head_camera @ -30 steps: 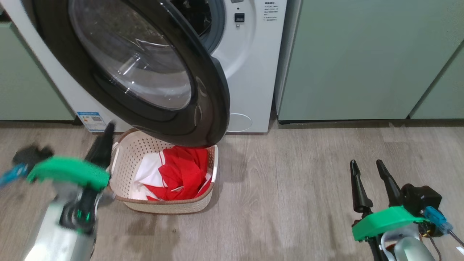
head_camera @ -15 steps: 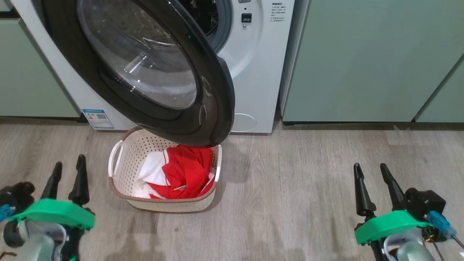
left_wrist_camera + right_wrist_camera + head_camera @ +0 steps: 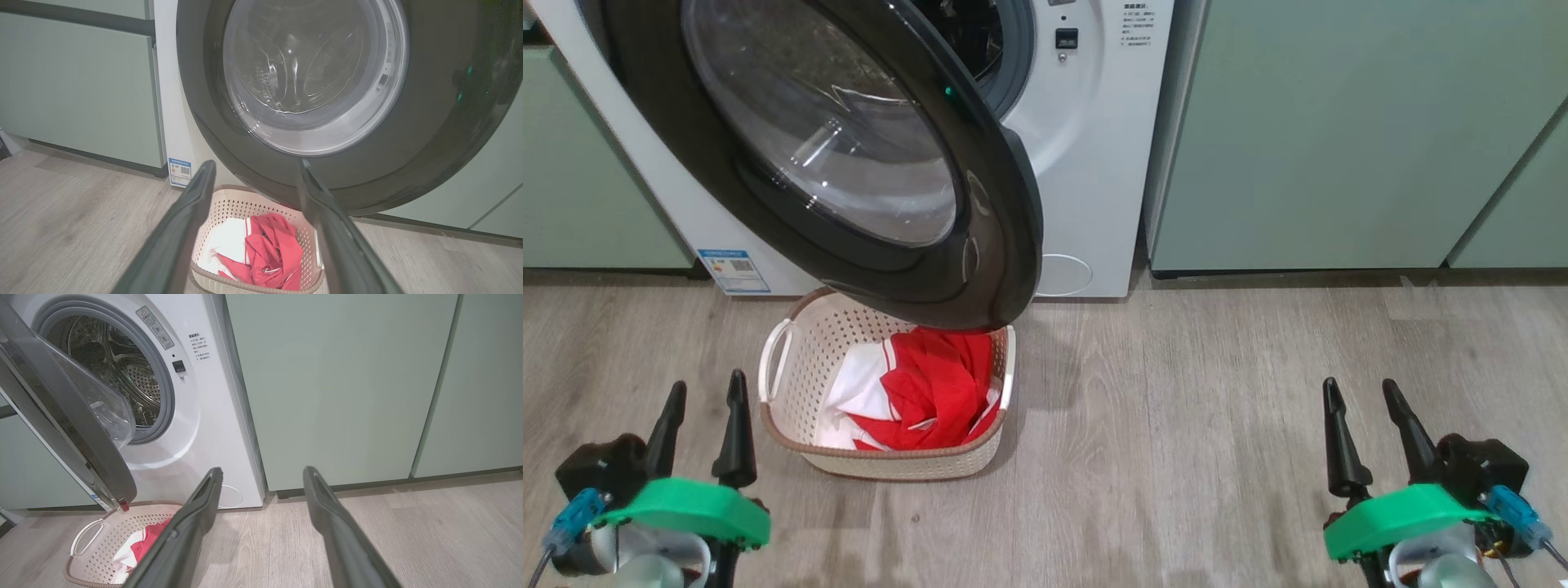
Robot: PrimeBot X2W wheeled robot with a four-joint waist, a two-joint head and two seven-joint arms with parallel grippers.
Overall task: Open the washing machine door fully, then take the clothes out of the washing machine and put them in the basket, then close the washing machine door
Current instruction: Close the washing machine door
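the washing machine door (image 3: 849, 147) is open and swung out toward the robot. in the head view it fills the space from 9 o'clock up to 12 o'clock. its wide black rim goes round a clear bowl window. behind it, at 12 o'clock, stands the white washing machine (image 3: 1086, 163). the right wrist view looks into the shiny steel drum (image 3: 122, 375), with the grey ring (image 3: 166, 392) round it.

the basket (image 3: 898, 467) sits on the wood floor (image 3: 1176, 425), at 6 o'clock of the door, partly under the door's low edge. the clothes (image 3: 931, 392) lie in the basket. the red part is toward 3 o'clock and the white part toward 9 o'clock.

the left gripper (image 3: 707, 380) is at 8 o'clock in the head view, near the basket's 9 o'clock side and not touching it. its two dark fingers are apart and hold nothing. in the left wrist view the basket and clothes show low between them.

the right gripper (image 3: 1359, 382) is at 4 o'clock, well apart from the basket. its fingers are apart too and hold nothing.

pale green cabinets (image 3: 1339, 122) stand at 3 o'clock and 9 o'clock of the machine. a blue sticker (image 3: 733, 271) is at the machine's 7 o'clock corner. a small round white flap (image 3: 1062, 275) is at its 5 o'clock corner.
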